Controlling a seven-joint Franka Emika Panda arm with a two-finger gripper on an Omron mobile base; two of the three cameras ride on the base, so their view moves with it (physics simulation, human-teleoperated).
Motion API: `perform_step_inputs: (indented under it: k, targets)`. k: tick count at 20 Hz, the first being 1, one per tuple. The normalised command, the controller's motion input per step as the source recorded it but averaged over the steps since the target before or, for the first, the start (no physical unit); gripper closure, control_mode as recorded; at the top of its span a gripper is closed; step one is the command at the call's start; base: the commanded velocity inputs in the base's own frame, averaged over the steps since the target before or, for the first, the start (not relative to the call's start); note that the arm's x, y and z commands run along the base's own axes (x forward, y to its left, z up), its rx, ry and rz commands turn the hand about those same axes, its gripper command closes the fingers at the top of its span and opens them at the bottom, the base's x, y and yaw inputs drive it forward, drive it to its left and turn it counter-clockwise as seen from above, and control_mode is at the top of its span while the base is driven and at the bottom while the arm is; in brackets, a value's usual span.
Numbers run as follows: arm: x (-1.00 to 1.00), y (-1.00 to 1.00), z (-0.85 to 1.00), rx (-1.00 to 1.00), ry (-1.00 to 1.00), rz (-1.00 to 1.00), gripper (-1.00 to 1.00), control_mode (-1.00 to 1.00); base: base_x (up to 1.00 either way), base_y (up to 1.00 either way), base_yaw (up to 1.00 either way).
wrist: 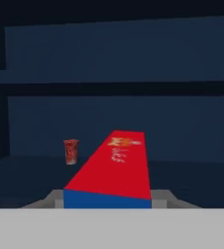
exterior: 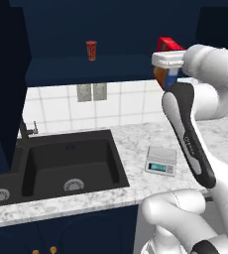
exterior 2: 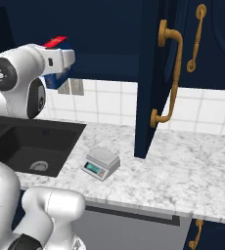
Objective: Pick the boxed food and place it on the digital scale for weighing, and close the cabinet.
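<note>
Boxed food point(exterior: 168, 45) sits up at the open cabinet point(exterior: 86, 69), at the shelf's right end, and from my left base view I see its red top and blue side poking out past the white hand. A small red cup point(exterior: 91, 50) stands well to its left on the same shelf. Down on the counter point(exterior: 136, 144) the scale point(exterior: 161, 160) lies beside the dark sink point(exterior: 61, 166).

From the right base view, the box point(exterior 2: 56, 42) shows red above the hand, and the cabinet door point(exterior 2: 156, 73) hangs open over the scale point(exterior 2: 101, 164).

Through the hand view, the fingers point(wrist: 107, 200) are wide apart, one on each side of the box point(wrist: 115, 165), cup point(wrist: 71, 151) just left.
</note>
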Motion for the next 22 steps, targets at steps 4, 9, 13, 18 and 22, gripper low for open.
perform_step_inputs:
  k: [4, 9, 13, 18, 22]
  targets:
    - [-0.18, -0.49, -0.44, 0.00, 0.00, 0.42, 1.00, -1.00, 0.00, 0.00, 0.00]
    - [0.02, -0.40, -0.61, 0.00, 0.00, 0.57, 1.00, -1.00, 0.00, 0.00, 0.00]
    - [0.44, -0.41, -0.71, 0.00, 0.02, 0.50, 1.00, -1.00, 0.00, 0.00, 0.00]
    - [0.43, -0.09, -0.94, -0.10, 0.09, 0.29, 1.00, -1.00, 0.00, 0.00, 0.00]
    - [0.56, 0.01, -0.90, -0.12, 0.03, 0.13, 1.00, -1.00, 0.00, 0.00, 0.00]
